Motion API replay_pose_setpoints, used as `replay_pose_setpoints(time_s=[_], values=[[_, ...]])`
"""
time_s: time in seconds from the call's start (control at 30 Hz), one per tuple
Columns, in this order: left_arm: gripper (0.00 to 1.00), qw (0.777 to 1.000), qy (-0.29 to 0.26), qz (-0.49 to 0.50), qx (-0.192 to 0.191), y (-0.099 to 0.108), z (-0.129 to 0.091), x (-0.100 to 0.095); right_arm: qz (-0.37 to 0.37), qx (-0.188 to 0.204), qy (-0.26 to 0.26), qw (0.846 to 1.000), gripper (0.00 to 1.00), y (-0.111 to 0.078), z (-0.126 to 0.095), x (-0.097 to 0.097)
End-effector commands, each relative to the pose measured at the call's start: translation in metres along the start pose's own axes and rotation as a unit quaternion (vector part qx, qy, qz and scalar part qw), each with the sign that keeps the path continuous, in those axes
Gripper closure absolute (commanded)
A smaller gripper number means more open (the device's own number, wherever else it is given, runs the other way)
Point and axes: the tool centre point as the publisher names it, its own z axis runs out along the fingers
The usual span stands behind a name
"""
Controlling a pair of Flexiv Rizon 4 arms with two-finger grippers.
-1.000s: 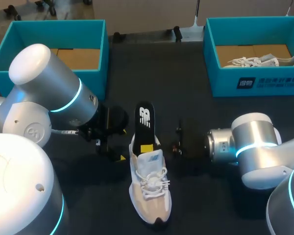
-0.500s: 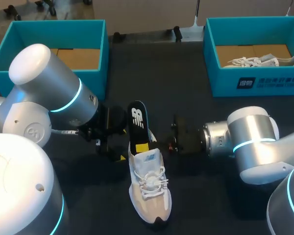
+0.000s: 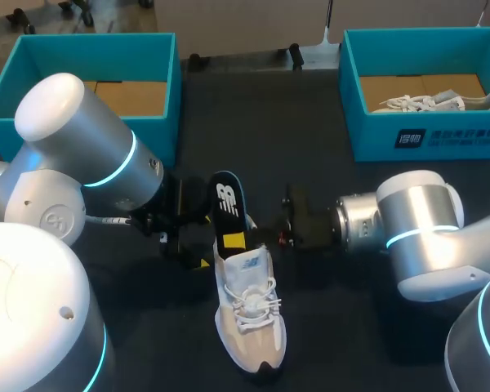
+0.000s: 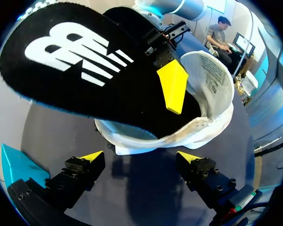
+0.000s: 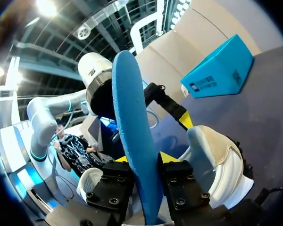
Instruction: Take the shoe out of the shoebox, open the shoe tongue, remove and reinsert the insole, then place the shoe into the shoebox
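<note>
Table: one dark, matte top (image 3: pixel 310 122), running under both my grippers and well ahead of them.
Far edge: straight, well ahead of my left gripper (image 4: pixel 141 156) and my right gripper (image 5: pixel 145 159).
Beyond the edge: small dark wheels (image 3: pixel 295 52) sit on the floor past that far edge.
Light: a soft pale sheen lies on the top just beside my left gripper.
Shadow: a darker patch falls on the top between my left gripper's spread fingers.
Surface ahead of right gripper: smooth, plain, evenly lit.

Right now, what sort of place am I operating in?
Probably a robot test bench set up for shoe packing: a dark table, a teal left shoebox and right shoebox at the back, and a pale shoe in the middle whose insole my right claw grips.
</note>
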Motion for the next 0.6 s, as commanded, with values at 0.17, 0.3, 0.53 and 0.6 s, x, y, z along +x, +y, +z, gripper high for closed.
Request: replay_pose_setpoints(time_s=[0.17, 0.3, 0.53, 0.6], values=[[0.00, 1.000, 0.000, 0.000, 0.001, 0.001, 0.000, 0.001, -0.005, 0.009, 0.008, 1.000, 0.71, 0.007, -0.002, 0.000], [0.00, 1.000, 0.000, 0.000, 0.001, 0.001, 0.000, 0.001, -0.005, 0.009, 0.011, 1.000, 0.69, 0.009, -0.003, -0.002], [0.00, 1.000, 0.000, 0.000, 0.001, 0.001, 0.000, 0.001, -0.007, 0.004, 0.016, 1.000, 0.67, 0.015, -0.008, -0.005], [0.00, 1.000, 0.000, 0.000, 0.001, 0.001, 0.000, 0.001, -0.007, 0.004, 0.016, 1.000, 0.67, 0.016, -0.008, -0.006]])
